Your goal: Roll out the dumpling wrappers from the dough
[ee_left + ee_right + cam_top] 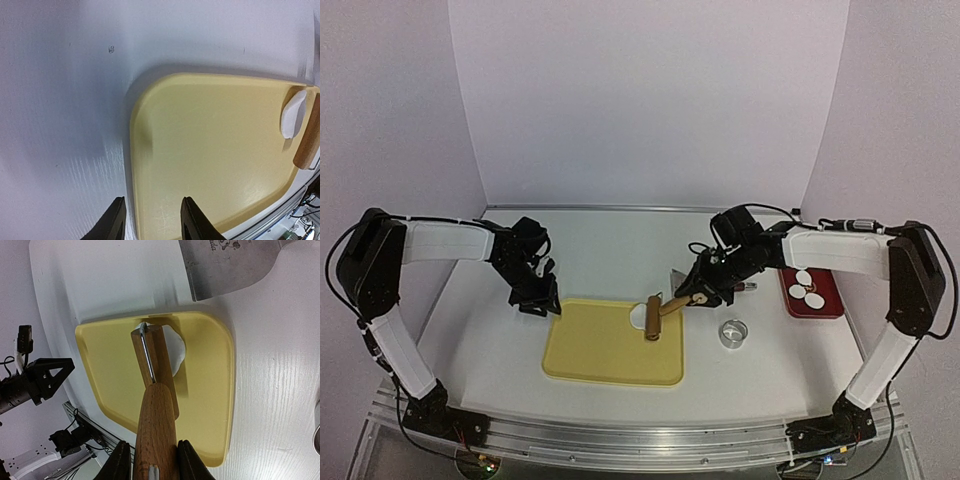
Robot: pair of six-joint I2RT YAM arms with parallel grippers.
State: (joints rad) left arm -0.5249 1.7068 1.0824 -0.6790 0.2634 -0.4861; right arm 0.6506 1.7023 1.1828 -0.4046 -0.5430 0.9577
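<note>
- Three to count on the red tray at the right side of the desk: dumpling wrappers, flat, white and round, so no long side to point any way.
- Well apart from the yellow board and from both arm tips, but closer to the right arm.
- On the board's far right corner: a bit of white dough, right by the rolling pin and maybe partly under it.
- At the right pincer: clamped on the pin's wooden handle.
- From that pincer, look left and a bit nearer to find the dough, just at the end of the tool.
- Roller's long side: near to far in the top view. Handle: off to the right and a little back, toward the right pincer.
- At the left pincer: fingers apart, nothing between them, over the board's left edge, well apart from the dough.
- Best guess for the next move: push the roller sideways over the dough, across its long side, to press it flat and thin. Right arm's job, being the near one.
- Also on the desk: a metal ring cutter just right of the board, and a flat metal blade near the right arm.
</note>
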